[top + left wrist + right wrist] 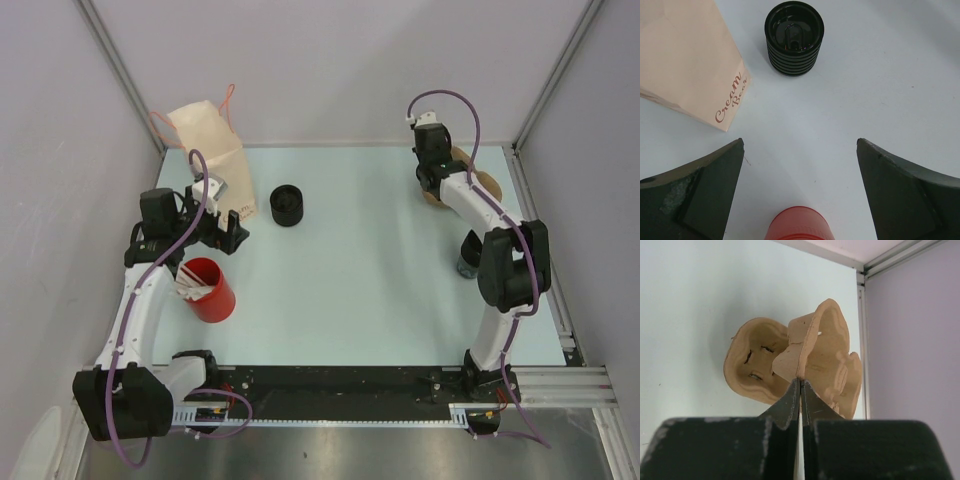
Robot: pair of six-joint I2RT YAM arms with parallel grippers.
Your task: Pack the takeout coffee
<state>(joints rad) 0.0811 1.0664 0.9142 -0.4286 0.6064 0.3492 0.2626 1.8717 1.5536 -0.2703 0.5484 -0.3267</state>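
Observation:
The black ribbed takeout coffee cup (287, 205) (794, 37) stands lidded and upright on the pale table. Left of it a beige "Cream Bean" paper bag (215, 160) (685, 60) stands at the back left. My left gripper (228, 232) (800, 142) hovers between bag and red cup, open wide, nothing between its fingers. At the back right a brown moulded cardboard cup carrier (485, 183) (820, 350) is tilted up on edge. My right gripper (432, 183) (800, 381) is shut on the carrier's upright middle wall.
A red cup (208, 290) (799, 225) holding white sticks stands just below the left gripper. A small dark object (465, 265) sits half hidden under the right arm's elbow. Grey walls close in at the back and on both sides, and a metal rail (545, 250) runs along the right edge.

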